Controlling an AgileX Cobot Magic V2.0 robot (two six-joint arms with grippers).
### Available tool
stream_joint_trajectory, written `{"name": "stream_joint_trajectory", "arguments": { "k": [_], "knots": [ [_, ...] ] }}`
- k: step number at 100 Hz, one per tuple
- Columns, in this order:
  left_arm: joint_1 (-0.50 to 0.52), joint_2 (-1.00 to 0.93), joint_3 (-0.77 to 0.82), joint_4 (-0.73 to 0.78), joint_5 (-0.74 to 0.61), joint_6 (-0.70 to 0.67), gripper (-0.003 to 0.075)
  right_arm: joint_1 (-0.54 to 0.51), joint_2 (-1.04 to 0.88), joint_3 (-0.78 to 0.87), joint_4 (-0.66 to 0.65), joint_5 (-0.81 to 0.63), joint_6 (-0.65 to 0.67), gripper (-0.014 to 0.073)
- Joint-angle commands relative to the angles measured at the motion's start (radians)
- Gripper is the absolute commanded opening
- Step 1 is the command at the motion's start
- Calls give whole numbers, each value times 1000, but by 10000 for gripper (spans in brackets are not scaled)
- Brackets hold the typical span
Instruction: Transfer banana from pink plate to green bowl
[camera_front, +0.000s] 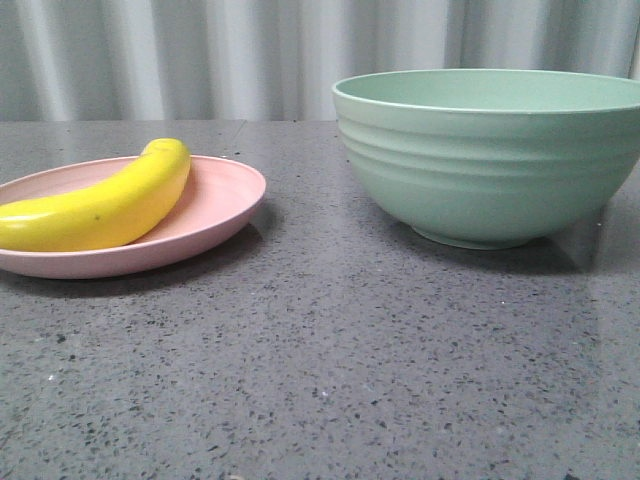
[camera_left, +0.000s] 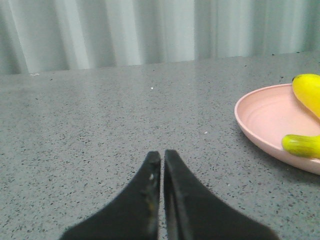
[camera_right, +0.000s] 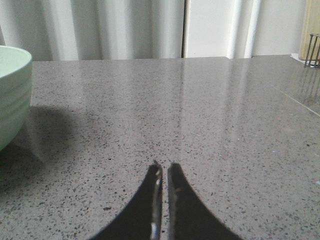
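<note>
A glossy yellow banana (camera_front: 100, 205) lies on the pink plate (camera_front: 215, 205) at the left of the front view. The mint-green ridged bowl (camera_front: 490, 155) stands upright at the right, apart from the plate. In the left wrist view the plate (camera_left: 265, 125) and two parts of the banana (camera_left: 307, 90) show off to one side of my left gripper (camera_left: 162, 155), which is shut and empty over bare table. My right gripper (camera_right: 163, 167) is shut and empty, with the bowl's edge (camera_right: 12, 95) off to its side. Neither gripper shows in the front view.
The table is a grey speckled stone surface (camera_front: 330, 350). A pale curtain (camera_front: 200, 50) hangs behind it. A wooden object with dark bars (camera_right: 311, 47) stands at the table's far corner in the right wrist view.
</note>
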Motion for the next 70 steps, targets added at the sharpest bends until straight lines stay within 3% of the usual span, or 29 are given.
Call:
{"name": "stream_joint_trajectory", "arguments": {
  "k": [1,21,34,60,70],
  "knots": [
    [2,-29,9,-5,-83,-4,-20,-3,-23,20,-12,-82,-6,-65],
    [2,-29,-1,-66,-146,-4,-20,-3,-23,18,5,-82,-6,-65],
    [2,-4,-62,-69,-39,-4,-20,-3,-22,-6,119,-47,-6,-65],
    [2,202,-239,-69,-14,-4,-20,-3,79,-129,123,23,-6,-65],
    [2,291,-301,-69,-20,-4,-20,-3,164,-207,123,126,-6,-65]
  ]
}}
